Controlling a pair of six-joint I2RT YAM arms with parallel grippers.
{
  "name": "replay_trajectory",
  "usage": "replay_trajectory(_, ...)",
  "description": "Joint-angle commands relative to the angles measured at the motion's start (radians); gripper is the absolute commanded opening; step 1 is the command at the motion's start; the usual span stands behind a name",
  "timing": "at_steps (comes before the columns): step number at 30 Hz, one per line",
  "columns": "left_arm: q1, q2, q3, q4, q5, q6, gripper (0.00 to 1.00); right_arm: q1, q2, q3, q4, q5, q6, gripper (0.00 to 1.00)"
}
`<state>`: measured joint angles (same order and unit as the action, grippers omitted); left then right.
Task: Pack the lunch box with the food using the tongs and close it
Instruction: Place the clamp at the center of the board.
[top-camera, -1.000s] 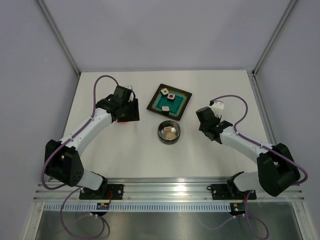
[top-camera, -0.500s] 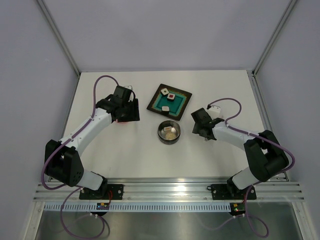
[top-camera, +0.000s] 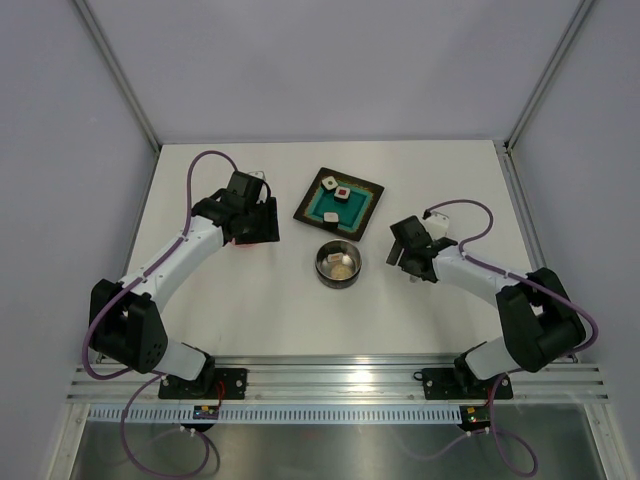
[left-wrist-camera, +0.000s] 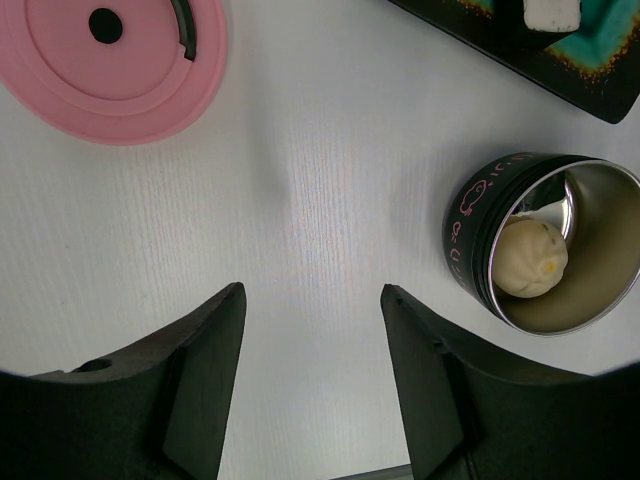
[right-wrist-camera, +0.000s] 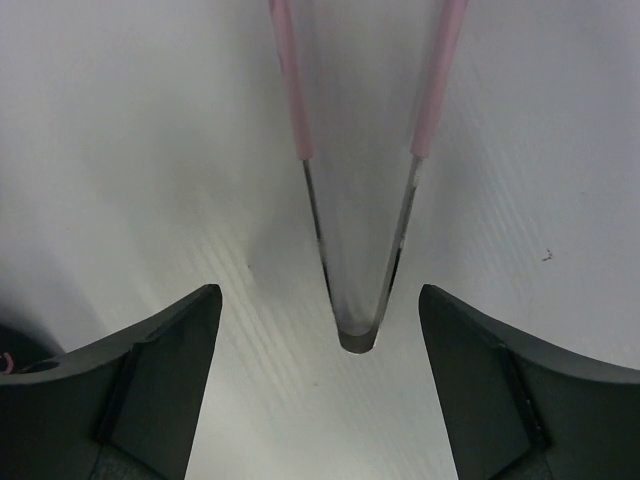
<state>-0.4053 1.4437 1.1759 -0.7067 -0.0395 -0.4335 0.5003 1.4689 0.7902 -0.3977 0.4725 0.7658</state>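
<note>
We see the thin silvery tongs with pink sleeves (right-wrist-camera: 357, 335) lying flat on the white table (right-wrist-camera: 120, 150), their arms spread apart, the joined end between the wide-open fingers of the right gripper (right-wrist-camera: 318, 300), which stands right of the round steel lunch box (top-camera: 339, 264).

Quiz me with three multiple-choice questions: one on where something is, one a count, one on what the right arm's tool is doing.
1. Relative to the lunch box, the pink lid lies: A on it; B inside it; C apart, on the table.
2. Pieces of food on the tray: A one; B three; C six.
3. At the tongs, the right tool is: A open, not touching; B clamped shut; C absent.
Answers: 1C, bare table separates them; 2B, three chunky white-topped blocks; 3A, the tongs lie free between its spread fingers.
</note>
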Motion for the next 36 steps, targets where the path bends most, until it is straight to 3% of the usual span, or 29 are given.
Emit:
replay_trajectory(1,0.005,-0.026,0.008,0.021,0.010,0.016,0.61,-0.042,-0.013,-0.034,0.052,-0.051,0.027,0.88)
replay_trajectory(10,0.005,-0.022,0.019,0.016,0.010,0.018,0.61,-0.091,0.080,-0.034,0.092,-0.106,0.024,0.81)
replay_trajectory(18,0.006,-0.023,0.018,0.015,0.007,0.013,0.61,-0.091,0.140,0.041,0.082,-0.083,-0.033,0.69)
replay_trajectory(21,0.005,-0.025,0.018,0.013,0.004,0.012,0.61,-0.092,0.143,0.053,0.080,-0.092,-0.036,0.63)
replay_trajectory(26,0.005,-0.022,0.016,0.015,0.003,0.015,0.61,-0.091,0.140,0.060,0.079,-0.089,-0.056,0.44)
replay_trajectory(28,0.005,-0.017,0.021,0.012,0.003,0.021,0.61,-0.092,0.148,0.070,0.063,-0.081,-0.066,0.47)
replay_trajectory(32,0.005,-0.011,0.028,0.012,0.000,0.024,0.61,-0.092,0.159,0.073,0.062,-0.060,-0.063,0.66)
replay_trajectory(36,0.005,-0.008,0.030,0.013,0.009,0.018,0.61,-0.091,0.205,0.078,0.094,-0.058,-0.063,0.65)
